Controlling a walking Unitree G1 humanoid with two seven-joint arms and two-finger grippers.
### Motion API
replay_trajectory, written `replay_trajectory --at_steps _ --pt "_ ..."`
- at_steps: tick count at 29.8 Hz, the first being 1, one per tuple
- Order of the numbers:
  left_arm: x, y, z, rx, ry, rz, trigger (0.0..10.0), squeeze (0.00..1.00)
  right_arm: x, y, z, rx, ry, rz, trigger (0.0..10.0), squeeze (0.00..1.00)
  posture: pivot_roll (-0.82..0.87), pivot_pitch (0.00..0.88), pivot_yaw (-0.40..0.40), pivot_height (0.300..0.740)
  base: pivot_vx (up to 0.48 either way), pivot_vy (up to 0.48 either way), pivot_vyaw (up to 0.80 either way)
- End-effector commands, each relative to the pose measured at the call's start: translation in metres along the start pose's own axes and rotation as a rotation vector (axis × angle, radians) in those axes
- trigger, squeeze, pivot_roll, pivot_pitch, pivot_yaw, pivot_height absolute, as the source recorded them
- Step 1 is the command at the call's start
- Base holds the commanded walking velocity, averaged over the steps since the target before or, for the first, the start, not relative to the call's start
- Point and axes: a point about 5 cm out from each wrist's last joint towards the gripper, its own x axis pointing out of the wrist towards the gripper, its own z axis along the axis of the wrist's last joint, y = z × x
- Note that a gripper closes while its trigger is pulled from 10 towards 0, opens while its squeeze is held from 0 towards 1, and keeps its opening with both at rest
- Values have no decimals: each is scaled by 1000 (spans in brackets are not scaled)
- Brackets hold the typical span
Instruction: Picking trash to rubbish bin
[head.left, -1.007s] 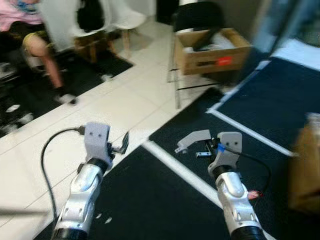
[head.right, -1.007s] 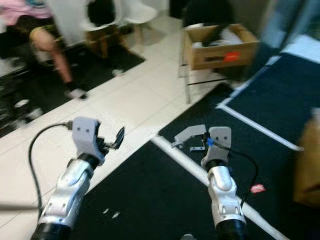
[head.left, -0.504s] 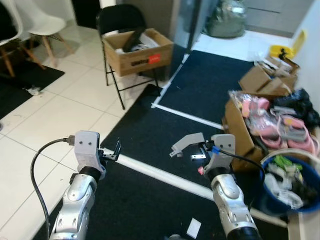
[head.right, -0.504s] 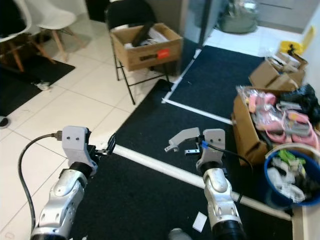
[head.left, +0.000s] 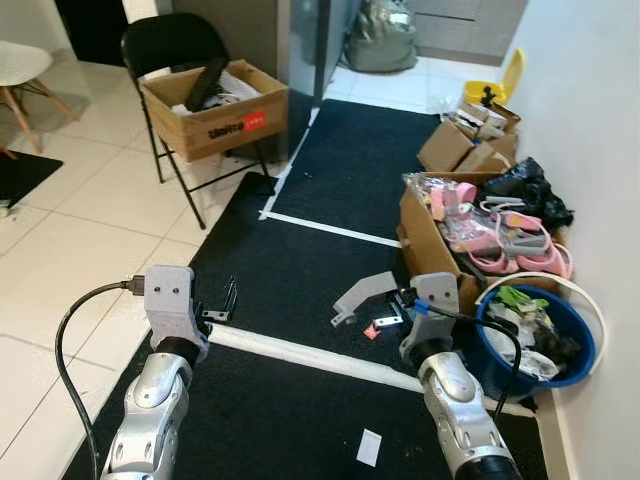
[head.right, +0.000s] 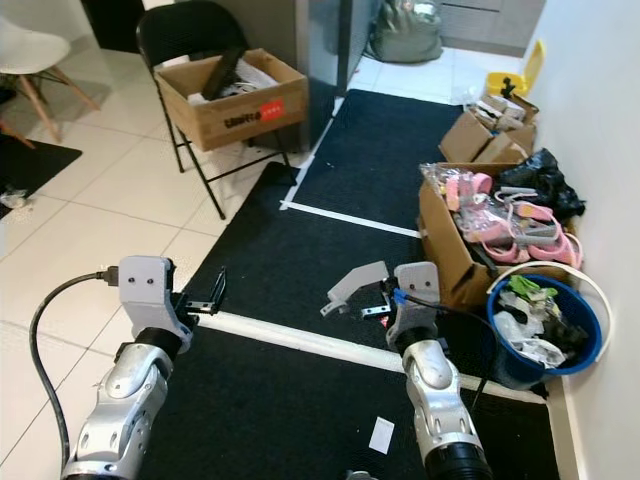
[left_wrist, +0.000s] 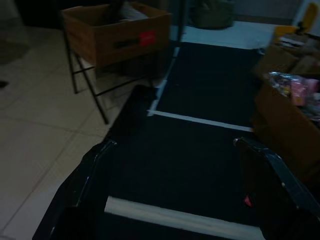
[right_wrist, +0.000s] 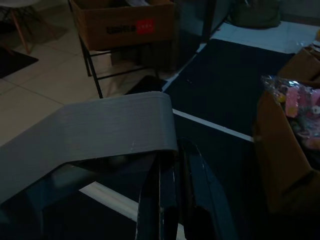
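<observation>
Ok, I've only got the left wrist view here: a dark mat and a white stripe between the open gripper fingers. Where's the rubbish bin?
Observer: The blue bin stands to the robot's right, against the white wall, with rubbish already in it.
Operator: Is the right gripper carrying anything?
Observer: Yes, the right gripper is shut on a bent grey sheet, held above the black mat.
Operator: Any trash on the floor?
Observer: A white paper scrap lies on the mat, nearer the robot than the white stripe.
</observation>
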Motion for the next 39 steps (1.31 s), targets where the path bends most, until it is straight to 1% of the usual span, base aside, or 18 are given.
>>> replay_trajectory --at_steps 1,6,8,11,14,15,17,18,20,23,25,31,32,34,36,37,38,39 --pt "-4 -1 -6 -2 16 8 10000 0 -3 -3 -6 -2 25 -3 10000 0 45 114 -3 740 0 0 0" --pt "-1 4 -4 6 11 17 10000 0 -2 -2 -5 -14 22 7 10000 0 44 116 -4 740 0 0 0" --pt "14 19 11 21 -26 24 10000 0 0 -1 -4 -12 17 6 10000 0 45 117 -9 740 0 0 0" --pt "29 31 28 81 -65 -1 10000 0 1 -1 -3 -14 14 9 10000 0 47 117 -9 740 0 0 0" --pt "51 49 58 131 -136 1 10000 0 2 -2 -2 -17 12 8 10000 0 50 113 -7 740 0 0 0" --pt "51 49 58 131 -136 1 10000 0 2 -2 -2 -17 12 8 10000 0 50 113 -7 740 0 0 0" --pt "62 58 77 161 -176 3 10000 0 3 -3 -1 -16 9 4 10000 0 52 111 -3 740 0 0 0" --pt "62 58 77 161 -176 3 10000 0 3 -3 -1 -16 9 4 10000 0 52 111 -3 740 0 0 0" --pt "73 65 96 186 -216 3 10000 0 2 -3 -1 -17 6 -2 10000 0 52 111 -3 740 0 0 0" --pt "76 65 100 201 -225 -7 10000 0 1 -2 -1 -16 3 -7 10000 0 52 111 -3 740 0 0 0" --pt "77 64 99 197 -223 -12 10000 0 1 -2 -2 -15 4 -7 10000 0 45 106 6 740 0 0 0" --pt "65 40 58 141 -110 -89 10000 0 0 -3 -4 -15 12 -6 10000 0 45 107 1 740 0 0 0" --pt "51 24 28 107 -9 -118 10000 0 0 -3 -4 -17 15 -3 10000 0 42 110 -2 740 0 0 0" --pt "47 19 20 102 15 -127 10000 0 -1 -3 -4 -17 16 -2 10000 0 40 111 -3 740 0 0 0" --pt "30 10 -4 57 81 -94 10000 0 0 -3 -5 -18 21 1 10000 0 34 118 -5 740 0 0 0" --pt "30 10 -4 57 81 -94 10000 0 0 -3 -5 -18 21 1 10000 0 34 118 -5 740 0 0 0" --pt "15 5 -20 24 124 -64 10000 0 0 -3 -5 -17 32 5 10000 0 33 122 -8 740 0 0 0" --pt "15 5 -20 24 124 -64 10000 0 0 -3 -5 -17 32 5 10000 0 33 122 -8 740 0 0 0"
